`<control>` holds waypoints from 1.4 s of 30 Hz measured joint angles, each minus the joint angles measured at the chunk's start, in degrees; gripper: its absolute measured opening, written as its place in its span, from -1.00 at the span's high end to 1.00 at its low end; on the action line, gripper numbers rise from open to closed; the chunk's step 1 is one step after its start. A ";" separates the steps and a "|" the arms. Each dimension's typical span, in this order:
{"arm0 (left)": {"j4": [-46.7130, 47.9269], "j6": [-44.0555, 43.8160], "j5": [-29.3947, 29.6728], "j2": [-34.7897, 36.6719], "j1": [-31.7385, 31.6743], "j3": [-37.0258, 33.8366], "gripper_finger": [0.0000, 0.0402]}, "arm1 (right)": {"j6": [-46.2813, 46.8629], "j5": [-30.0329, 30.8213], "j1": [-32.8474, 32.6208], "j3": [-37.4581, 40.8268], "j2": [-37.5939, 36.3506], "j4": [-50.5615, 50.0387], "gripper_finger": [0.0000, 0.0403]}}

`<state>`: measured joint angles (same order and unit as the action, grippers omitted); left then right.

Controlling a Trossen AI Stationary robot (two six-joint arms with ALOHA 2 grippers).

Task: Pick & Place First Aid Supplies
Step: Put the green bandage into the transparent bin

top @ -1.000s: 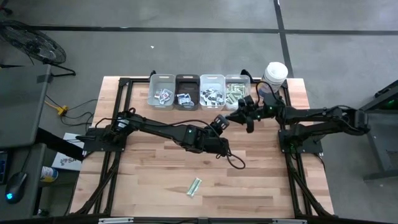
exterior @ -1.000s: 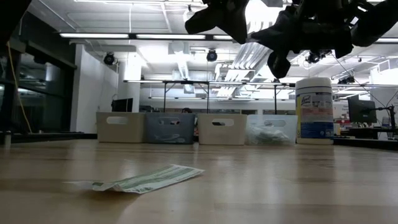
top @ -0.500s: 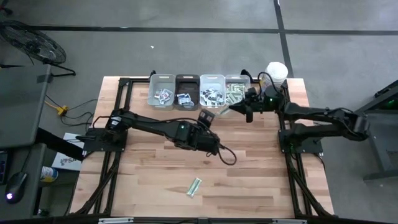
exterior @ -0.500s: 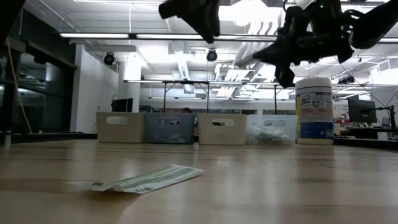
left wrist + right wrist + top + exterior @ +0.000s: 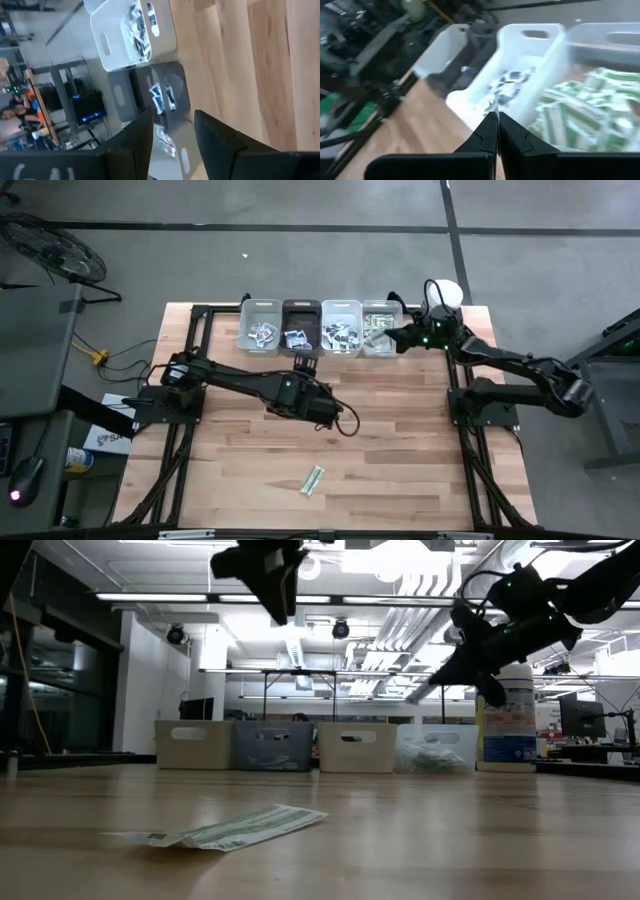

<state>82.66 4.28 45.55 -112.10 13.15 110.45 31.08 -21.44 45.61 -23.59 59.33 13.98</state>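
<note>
Four small bins stand in a row at the table's far edge: white, dark, white and clear, each with small packets inside. One green-and-white strip packet lies flat on the table near the front; it also shows in the low view. My left gripper is open and empty, high over the table just in front of the dark bin. My right gripper is shut at the near rim of the clear bin of green packets, with a greenish-white packet at its tips. My right gripper pinches a thin greenish-white packet between its two shut fingers, at their very tips. Much of it shows, sticking out past the fingertips over the clear bin. The fingers slant down toward the bins from the table's right side, and the packet is clear of the table.
A tall white canister with a blue label stands right of the bins, close behind my right arm; it also shows in the low view. Bare wood lies between the bins and the lone packet.
My left gripper has gone toward the table's left and far edge, from in front of the third bin to in front of the dark bin. My right gripper has gone toward the far edge and a little down, to the clear bin's rim, staying shut.
</note>
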 joint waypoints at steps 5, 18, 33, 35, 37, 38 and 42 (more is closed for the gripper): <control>-0.91 -3.38 -1.04 0.18 0.00 -3.65 0.31 | -1.09 3.50 2.47 0.00 0.41 -0.94 1.00; -4.18 -3.65 -4.46 0.14 0.00 -6.38 0.31 | -3.63 6.70 6.81 -0.02 3.53 1.50 0.96; -4.54 -3.59 -8.57 0.14 0.00 -6.36 0.31 | -2.56 2.34 6.85 -0.02 5.59 2.74 0.38; -4.51 -3.30 -11.28 0.14 0.00 -6.36 0.31 | -2.23 -0.12 6.84 -0.02 5.59 3.76 0.37; -4.40 -3.12 -15.38 0.14 0.00 -6.36 0.31 | -1.67 -2.68 6.84 -0.02 5.59 4.51 0.36; -4.34 -3.11 -18.05 0.14 0.02 -6.36 0.31 | -1.67 -3.74 6.83 -0.02 5.59 4.89 0.36; -6.91 -0.71 -28.74 0.14 0.67 -6.89 0.31 | -3.28 -8.79 6.77 -0.02 5.57 7.26 0.36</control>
<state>75.75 3.57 16.82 -111.96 13.82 103.56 27.81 -30.23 52.38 -23.62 64.90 21.23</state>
